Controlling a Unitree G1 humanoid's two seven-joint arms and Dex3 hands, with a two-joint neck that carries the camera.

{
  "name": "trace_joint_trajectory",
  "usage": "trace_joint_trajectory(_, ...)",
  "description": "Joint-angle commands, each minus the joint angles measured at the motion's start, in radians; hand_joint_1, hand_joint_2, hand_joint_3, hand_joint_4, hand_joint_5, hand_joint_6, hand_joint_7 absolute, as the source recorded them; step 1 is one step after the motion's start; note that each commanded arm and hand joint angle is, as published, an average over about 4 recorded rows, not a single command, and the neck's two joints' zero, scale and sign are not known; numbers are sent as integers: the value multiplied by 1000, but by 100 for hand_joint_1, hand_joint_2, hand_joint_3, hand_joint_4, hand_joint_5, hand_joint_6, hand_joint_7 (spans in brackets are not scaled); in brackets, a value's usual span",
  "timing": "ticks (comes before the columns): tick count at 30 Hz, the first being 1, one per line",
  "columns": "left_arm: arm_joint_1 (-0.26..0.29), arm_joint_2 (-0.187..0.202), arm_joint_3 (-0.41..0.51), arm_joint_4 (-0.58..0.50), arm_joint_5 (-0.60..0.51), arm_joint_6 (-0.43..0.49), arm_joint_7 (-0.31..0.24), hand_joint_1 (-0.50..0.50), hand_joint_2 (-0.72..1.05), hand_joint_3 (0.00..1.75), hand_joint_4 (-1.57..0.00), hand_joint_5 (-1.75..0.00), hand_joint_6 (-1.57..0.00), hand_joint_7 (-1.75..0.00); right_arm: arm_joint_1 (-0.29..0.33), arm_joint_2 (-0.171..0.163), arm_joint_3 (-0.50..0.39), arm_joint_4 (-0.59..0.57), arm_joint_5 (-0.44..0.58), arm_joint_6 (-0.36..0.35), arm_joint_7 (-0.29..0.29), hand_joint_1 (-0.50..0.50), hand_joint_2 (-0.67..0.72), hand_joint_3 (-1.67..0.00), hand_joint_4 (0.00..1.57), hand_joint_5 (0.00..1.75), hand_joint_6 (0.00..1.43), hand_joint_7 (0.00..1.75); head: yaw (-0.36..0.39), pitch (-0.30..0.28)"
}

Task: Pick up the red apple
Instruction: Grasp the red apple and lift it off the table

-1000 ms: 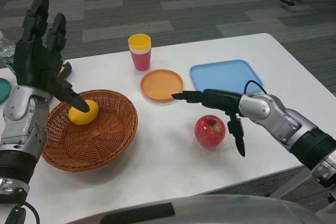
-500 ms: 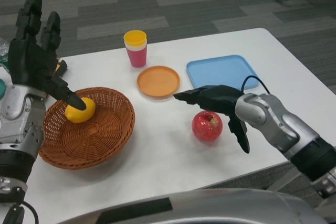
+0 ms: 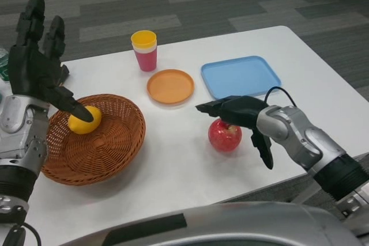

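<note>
— Two hands over one white table (image 3: 190,165); where does each sit?

— On the right, the right hand (image 3: 239,116) arches over the red apple (image 3: 225,136), fingers spread, thumb hanging down just right of the fruit. Its palm is at the top of the apple; I see no closed grasp, so it reads as not yet held. On the left, the left hand (image 3: 37,70) is raised above the wicker basket (image 3: 112,148), fingers apart and upright, holding nothing, one fingertip reaching down to the lemon (image 3: 84,120) in the basket.

— And the apple itself?

— On the tabletop, right of centre, nearer than the orange plate (image 3: 170,86) and the blue tray (image 3: 241,76), apart from both.

— How much room around it?

— Bare white surface lies to its left, between it and the basket, and in front toward the near edge. The table's right edge runs diagonally past the right forearm. Far side, the stacked cups (image 3: 144,50), yellow in pink, stand near the far edge, well apart from the apple.
</note>
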Motion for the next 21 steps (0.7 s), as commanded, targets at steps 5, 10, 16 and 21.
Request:
trace_joint_trajectory(5,-7,4,2,2,-7,-8,-2,-50,-55,9,0,0,0,-14,-67,9,55,77,-11,9,-13,-42,27,0,0,0,0,0,8,-4)
trace_joint_trajectory(10,-3,3,4,2,-9,-8,-2,-50,-55,9,0,0,0,-14,-98,5,97,108,-21,10,-22,-42,22,0,0,0,0,0,11,-8)
trace_joint_trajectory(16,-1,3,2,3,-11,-8,-2,-50,-55,4,0,0,0,-14,-118,0,137,127,-20,10,-26,-42,14,0,0,0,0,0,10,-9)
trace_joint_trajectory(21,2,3,2,3,-14,-8,-2,-50,-55,7,0,0,0,-14,-118,0,147,134,-11,10,-28,-42,8,-4,0,0,0,3,12,-7)
